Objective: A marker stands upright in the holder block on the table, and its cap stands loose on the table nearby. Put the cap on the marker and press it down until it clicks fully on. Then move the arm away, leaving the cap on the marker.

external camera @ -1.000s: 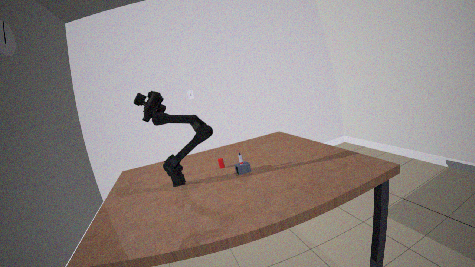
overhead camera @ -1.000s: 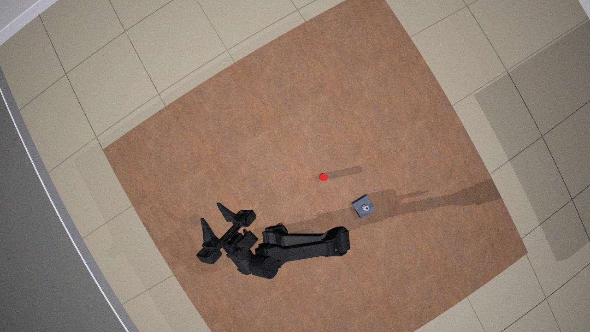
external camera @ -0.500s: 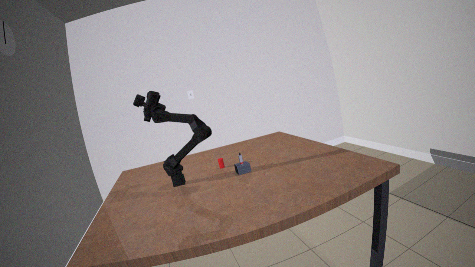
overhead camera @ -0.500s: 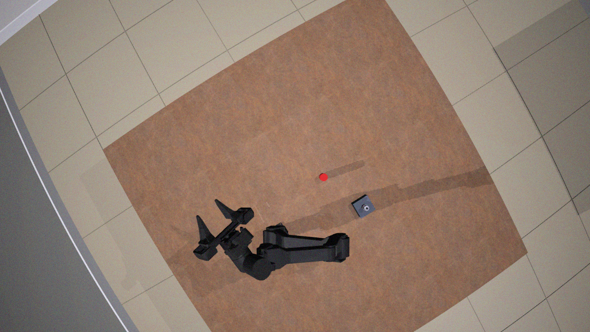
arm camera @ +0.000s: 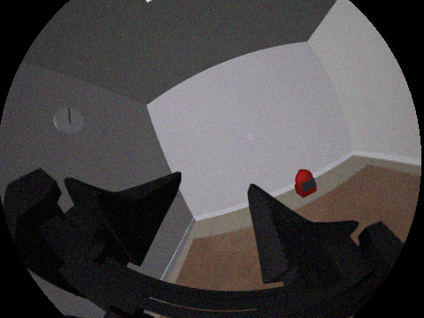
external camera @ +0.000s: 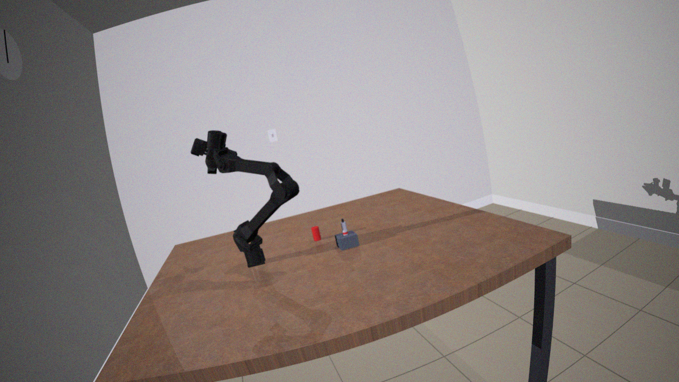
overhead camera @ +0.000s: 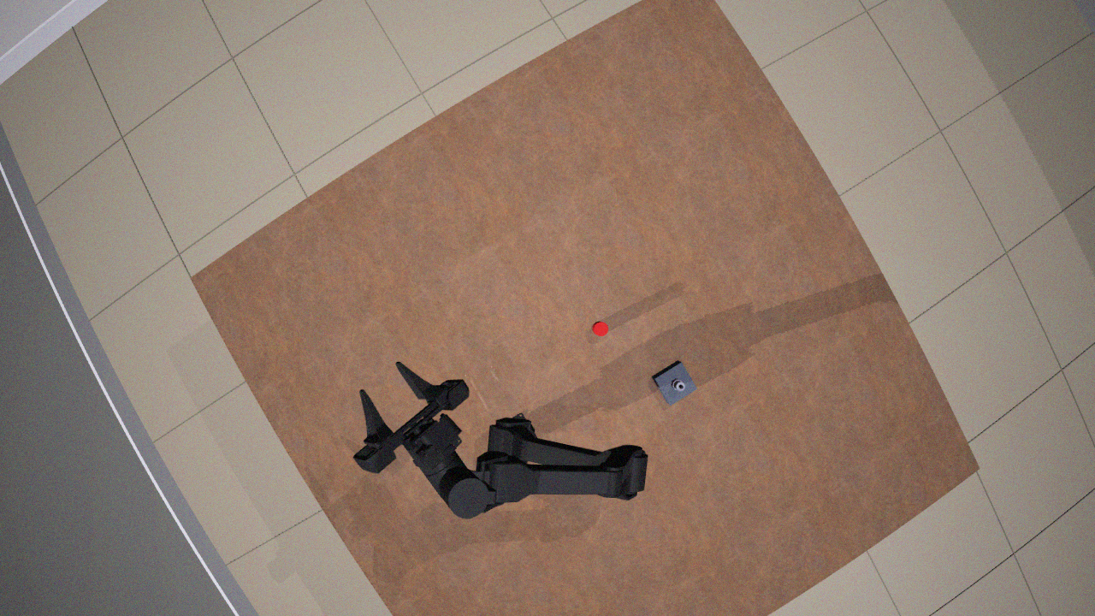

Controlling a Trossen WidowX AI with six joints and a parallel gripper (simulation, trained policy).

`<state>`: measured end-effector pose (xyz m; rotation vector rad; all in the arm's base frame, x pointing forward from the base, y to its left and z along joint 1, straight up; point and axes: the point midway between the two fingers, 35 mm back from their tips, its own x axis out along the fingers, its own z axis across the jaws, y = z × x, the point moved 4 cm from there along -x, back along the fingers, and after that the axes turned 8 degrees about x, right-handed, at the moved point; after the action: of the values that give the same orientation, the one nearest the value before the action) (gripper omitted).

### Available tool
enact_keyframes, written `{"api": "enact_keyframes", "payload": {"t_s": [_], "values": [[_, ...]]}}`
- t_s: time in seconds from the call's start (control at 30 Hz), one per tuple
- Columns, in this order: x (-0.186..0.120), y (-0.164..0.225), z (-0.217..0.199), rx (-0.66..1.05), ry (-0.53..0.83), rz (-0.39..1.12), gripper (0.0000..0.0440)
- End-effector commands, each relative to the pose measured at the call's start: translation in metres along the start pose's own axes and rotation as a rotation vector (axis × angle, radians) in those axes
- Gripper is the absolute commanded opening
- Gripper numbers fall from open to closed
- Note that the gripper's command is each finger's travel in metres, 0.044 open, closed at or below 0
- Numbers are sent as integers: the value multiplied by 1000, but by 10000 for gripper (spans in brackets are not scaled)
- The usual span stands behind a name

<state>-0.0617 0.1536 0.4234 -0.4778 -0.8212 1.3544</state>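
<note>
The gripper's [overhead camera: 380,375] [arm camera: 215,178] tapered black fingers stand spread. The smooth red cylindrical cap [overhead camera: 600,328] [external camera: 316,233] stands near the blue-grey block [overhead camera: 671,388] [external camera: 348,241].

My black jaws stand open. Right of them, I see something red and dark grey [arm camera: 305,183].

One robot arm [overhead camera: 562,481] [external camera: 263,211], left half of the exterior frame. One red marker cap [overhead camera: 600,328] [external camera: 316,233], near centre. One holder block [overhead camera: 667,388] [external camera: 348,241], one marker [overhead camera: 678,385] [external camera: 344,227] in it. One wooden surface [overhead camera: 582,191] [external camera: 294,294], one table leg [external camera: 543,304] visible lower right. One round wall clock [external camera: 10,57] [arm camera: 69,120], left side. One wall plate [external camera: 272,135] [arm camera: 250,136].
</note>
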Motion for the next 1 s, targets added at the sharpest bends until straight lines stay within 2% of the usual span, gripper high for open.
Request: {"api": "enact_keyframes", "payload": {"t_s": [0.0,0.97], "values": [[3,1,-2,-10,14,16,314],[21,21,-31,-93,192,160,319]]}}
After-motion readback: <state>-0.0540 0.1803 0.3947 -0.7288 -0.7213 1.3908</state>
